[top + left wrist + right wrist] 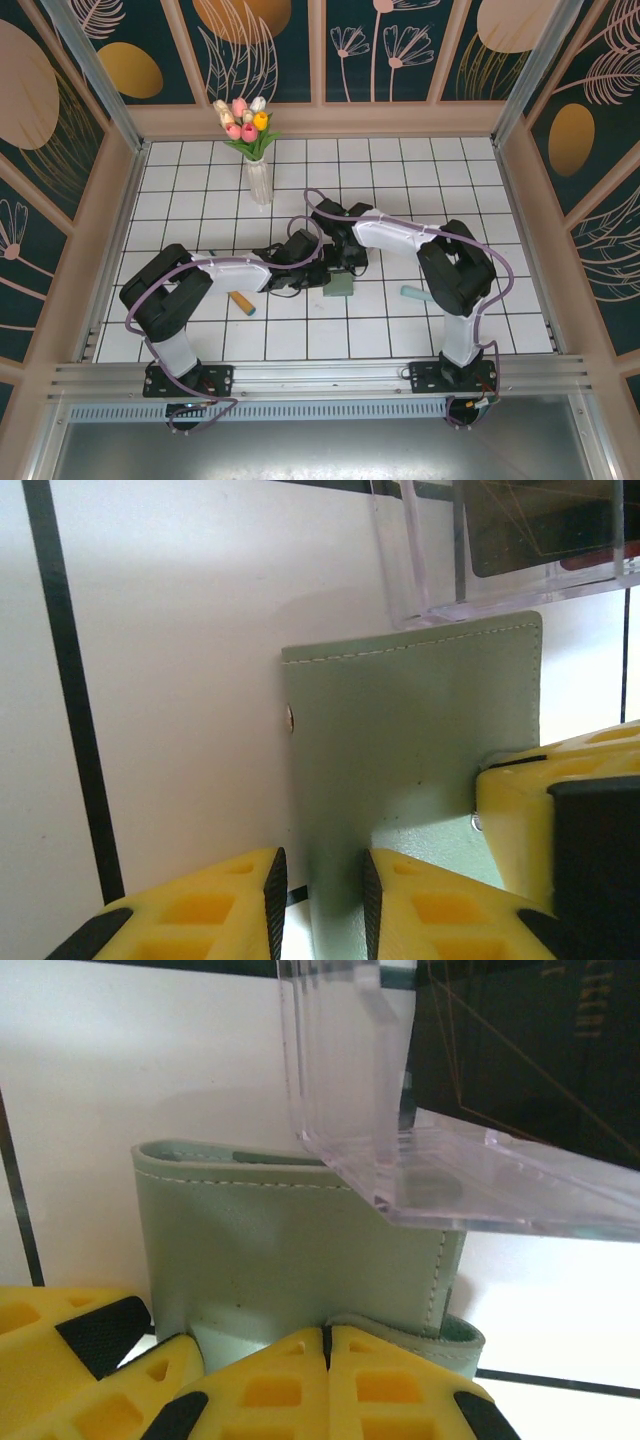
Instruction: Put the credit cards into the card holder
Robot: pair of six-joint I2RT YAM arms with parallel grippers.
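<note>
Lab booth: floral panels, tiled table

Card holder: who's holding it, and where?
Left gripper clamps the card holder by its left edge. Right gripper is shut at the holder's middle; pinch unclear.

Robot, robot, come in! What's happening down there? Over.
Left hand clamped on card holder. Right hand shut, right against it. Clear box crowding its far edge.

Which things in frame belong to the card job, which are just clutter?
Job:
- flat sage-green bifold card holder

Clutter:
- orange stick with a teal end
- small teal stick
- clear plastic box
- white ribbed vase of pink and yellow tulips
</note>
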